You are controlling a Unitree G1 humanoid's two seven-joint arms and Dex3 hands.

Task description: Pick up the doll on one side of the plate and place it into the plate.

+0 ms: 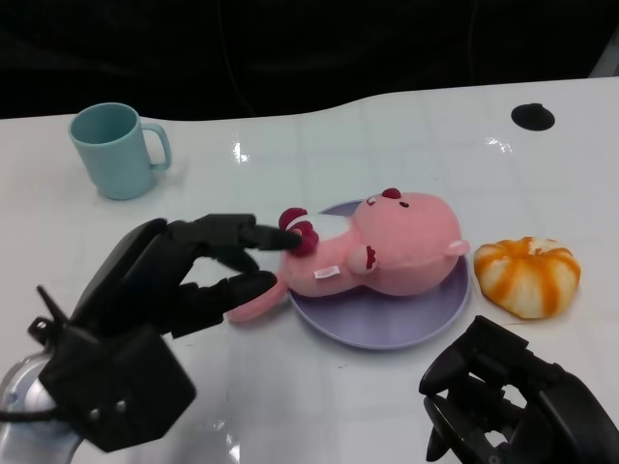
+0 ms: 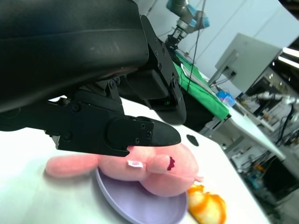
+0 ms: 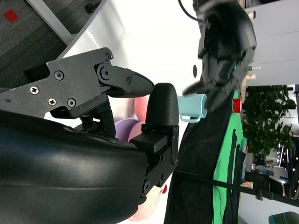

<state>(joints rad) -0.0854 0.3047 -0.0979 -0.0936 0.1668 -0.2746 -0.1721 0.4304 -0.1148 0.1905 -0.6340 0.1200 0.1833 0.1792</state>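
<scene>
Pink plush, soft and rounded, makes up the doll (image 1: 387, 246), which lies on its side with head and body resting on the lavender plate (image 1: 387, 329) near the middle of the white bench (image 1: 290, 406); its legs overhang the plate's left rim toward my left hand. I judge the placement largely done, with the doll already released. My left hand (image 1: 208, 271) reaches in from the near-left, its fingers (image 1: 242, 235) parted above and below the doll's dark red-tipped foot; from the head view and the left wrist view I can tell that they are no longer pinching the fabric. That posture suits a hand that has let the toy go without dragging it off the rim. My right hand (image 1: 508, 396) sits at the near-right edge of the bench, fingers curled in with nothing held, well apart from the plate, presumably parked out of the way. The plate looks smooth, shallow and glossy. Just beside its right rim lies an orange-and-white striped, ribbed, pumpkin-shaped item (image 1: 527, 275), apparently soft. A teal mug (image 1: 114, 150), smooth-walled with a handle, stands toward the far-left corner. A small black disc (image 1: 533, 116) sits near the far edge.
</scene>
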